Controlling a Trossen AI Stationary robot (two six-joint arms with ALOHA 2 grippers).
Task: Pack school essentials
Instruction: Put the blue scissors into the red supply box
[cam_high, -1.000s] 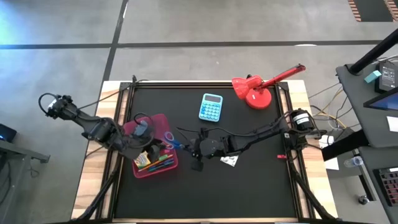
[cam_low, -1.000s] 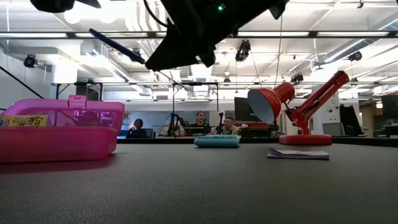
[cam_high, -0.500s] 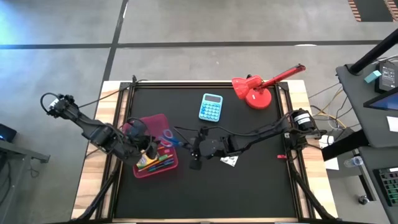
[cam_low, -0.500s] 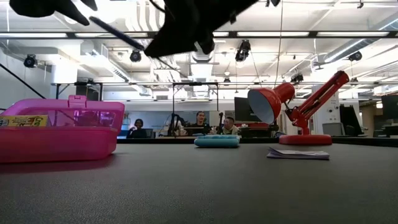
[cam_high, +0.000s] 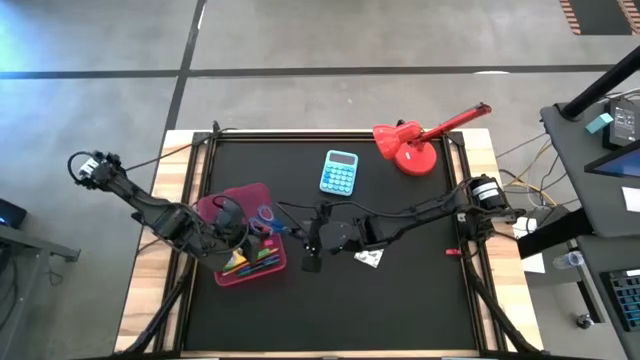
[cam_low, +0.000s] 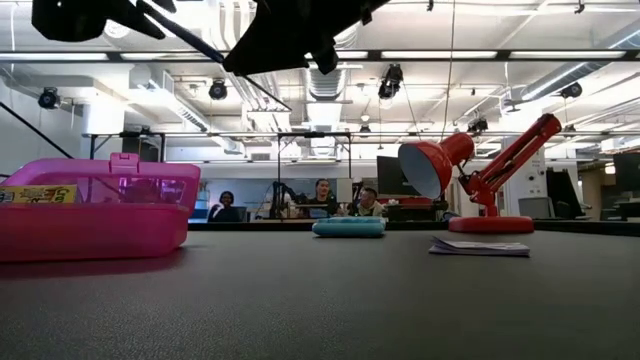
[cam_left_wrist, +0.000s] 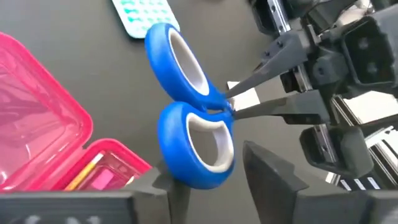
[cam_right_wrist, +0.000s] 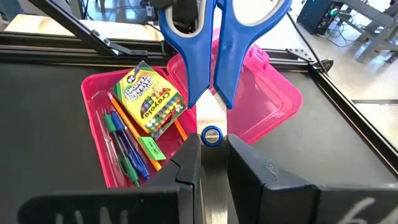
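You can read only one print: the crayon box (cam_right_wrist: 148, 98) in the pink case (cam_right_wrist: 264, 106) carries a curved multicolour logo resembling "Crayola". Its smaller lettering is illegible.

Scissors (cam_right_wrist: 214, 43): blue handles, silver blades
Box (cam_right_wrist: 261, 99): clear pink
Crayon pack (cam_right_wrist: 148, 98): yellow and green, rows of coloured dots
Calculator (cam_high: 339, 171): light blue
Lamp (cam_high: 410, 142): red
Worktop (cam_high: 400, 300): black, pale wood edges
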